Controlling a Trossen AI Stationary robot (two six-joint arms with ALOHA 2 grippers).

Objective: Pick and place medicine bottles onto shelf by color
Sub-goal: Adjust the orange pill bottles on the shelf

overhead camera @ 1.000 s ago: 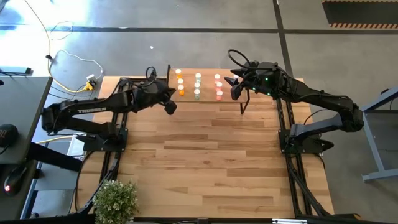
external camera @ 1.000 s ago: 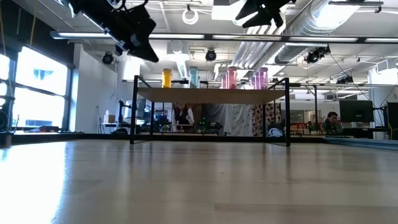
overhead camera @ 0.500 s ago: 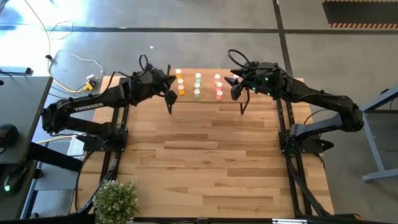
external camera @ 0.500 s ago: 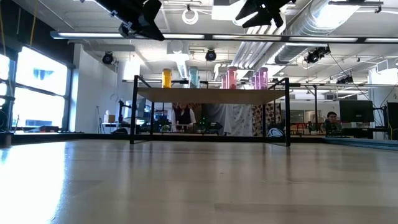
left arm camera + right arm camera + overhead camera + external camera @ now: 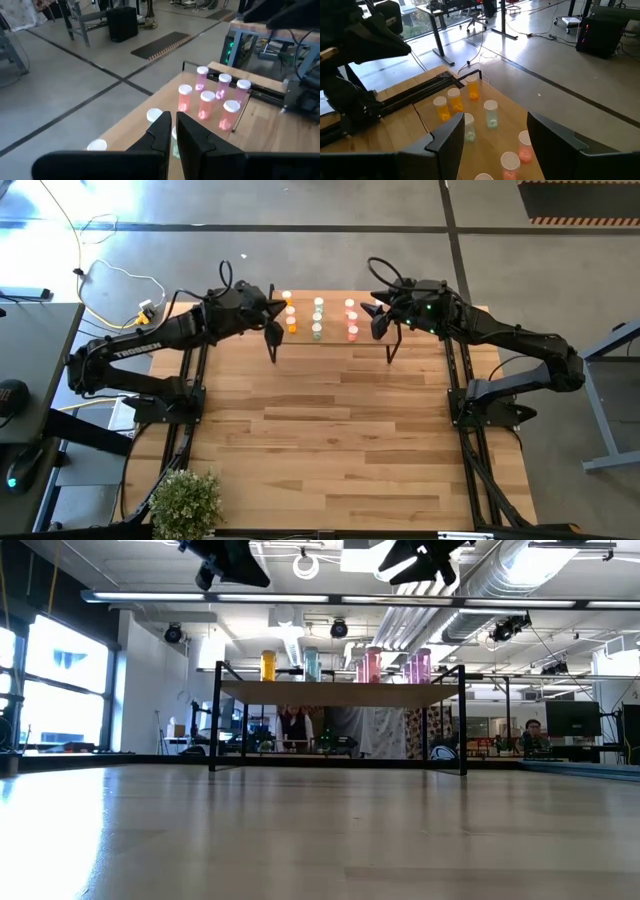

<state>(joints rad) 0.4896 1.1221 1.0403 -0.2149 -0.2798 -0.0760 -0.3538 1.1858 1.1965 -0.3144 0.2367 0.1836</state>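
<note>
We hold our left hand (image 5: 272, 330) pinched shut and our right hand (image 5: 377, 323) wide above the shelf (image 5: 335, 323) of medicine bottles (image 5: 318, 317).

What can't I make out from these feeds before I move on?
- Bottle count on the shelf: high view, bottles too small; the left gripper covers the shelf's left edge.
- Front green bottle: left wrist view, behind that gripper's shut fingers.
- Nearest bottles: right wrist view, cut off at the edge, between the open right gripper fingers.
- Rear bottle rows: low view, front bottles hide them.
</note>
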